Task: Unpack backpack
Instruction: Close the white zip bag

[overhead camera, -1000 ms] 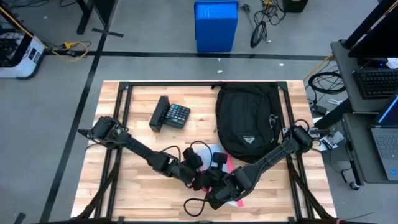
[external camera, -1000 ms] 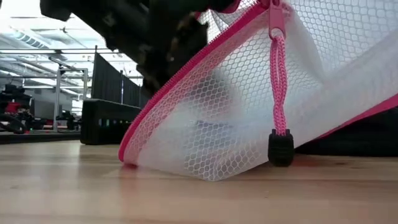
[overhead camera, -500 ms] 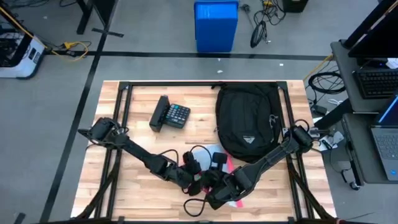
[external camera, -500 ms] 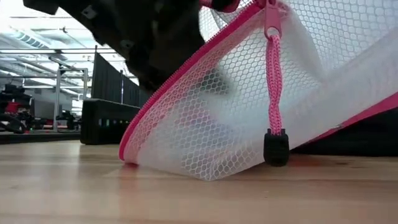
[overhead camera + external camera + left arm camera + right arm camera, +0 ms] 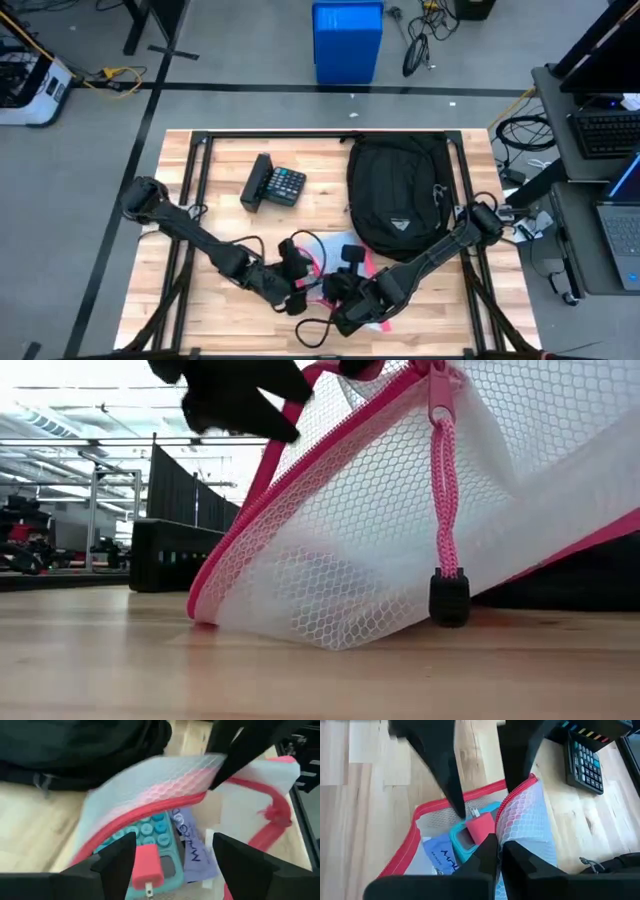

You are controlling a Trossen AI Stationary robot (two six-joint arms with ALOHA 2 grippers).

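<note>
Backpack (image 5: 396, 195) lies flat on the bench (image 5: 220, 225), long axis running far edge to near edge, white logo patch toward the near end. Black calculator (image 5: 275, 184) sits well left of it. Pink-trimmed mesh pouch (image 5: 520, 827) is just beyond the backpack's near end (zip open, teal device and pink plug (image 5: 146, 870) inside). Right tool (image 5: 498, 851) is pressed together on the pouch's zip edge. Left tool (image 5: 172, 857) is spread, at the pouch mouth, touching nothing.
</note>
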